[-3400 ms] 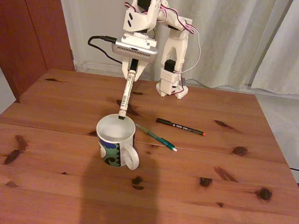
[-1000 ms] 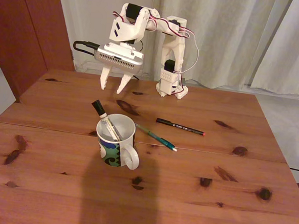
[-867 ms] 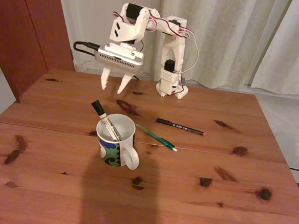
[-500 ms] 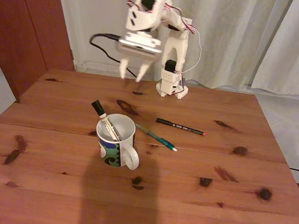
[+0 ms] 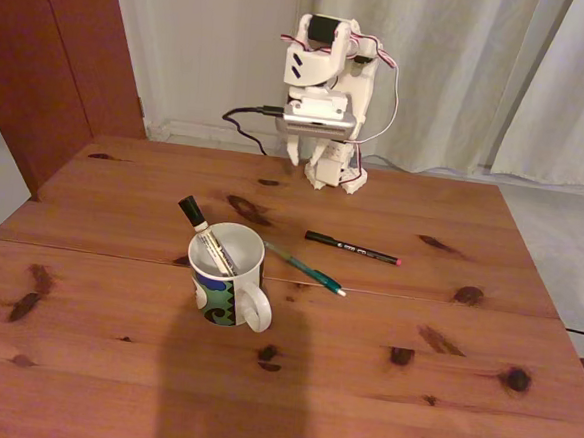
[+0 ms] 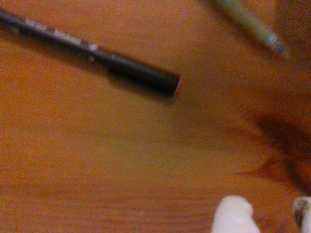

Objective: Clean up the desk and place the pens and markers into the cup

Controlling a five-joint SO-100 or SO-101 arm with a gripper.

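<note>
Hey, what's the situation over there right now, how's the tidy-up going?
Hand nearly closed and empty, raised near the arm's base. White marker standing in the cup. Black pen and teal pen lying on the desk. Nothing in the way.

At the far side of the scene we see pale curtains [image 5: 462, 81] hanging in soft folds to the floor, filling the far right. On the far left stands a dark reddish-brown wooden door [image 5: 53, 52], and between it and the curtains we see a strip of white wall [image 5: 204, 42]. A black cable [image 5: 246, 126] loops in front of that wall. To the right, a light grey floor [image 5: 561, 248] shows.
</note>
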